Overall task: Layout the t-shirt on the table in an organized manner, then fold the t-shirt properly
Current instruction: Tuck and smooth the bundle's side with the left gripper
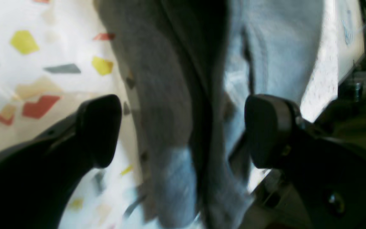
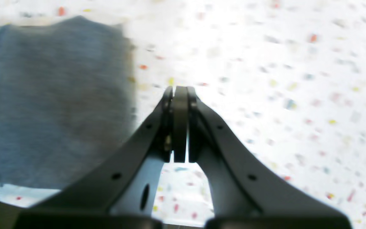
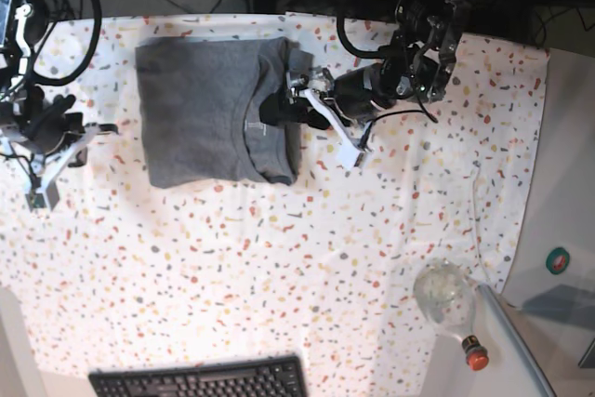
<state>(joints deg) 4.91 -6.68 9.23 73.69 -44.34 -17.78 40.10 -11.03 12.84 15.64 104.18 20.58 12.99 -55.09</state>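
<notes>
The dark-grey t-shirt point(image 3: 209, 109) lies folded into a rough rectangle at the back left of the speckled table point(image 3: 372, 230), neck label facing right. My left gripper point(image 3: 296, 101) is open at the shirt's right edge. In the left wrist view its fingers point(image 1: 100, 127) stand wide apart with bunched folds of the shirt point(image 1: 170, 95) between them. My right gripper point(image 3: 93, 131) sits just left of the shirt, apart from it. In the right wrist view the right gripper point(image 2: 179, 92) is shut and empty above the table point(image 2: 265, 79), with the shirt point(image 2: 59, 95) to its left.
A clear round bottle point(image 3: 446, 297) with a red cap lies at the table's front right corner. A black keyboard point(image 3: 200, 380) sits at the front edge. The plain grey side surface point(image 3: 562, 192) borders the right. Cables and equipment stand behind the table.
</notes>
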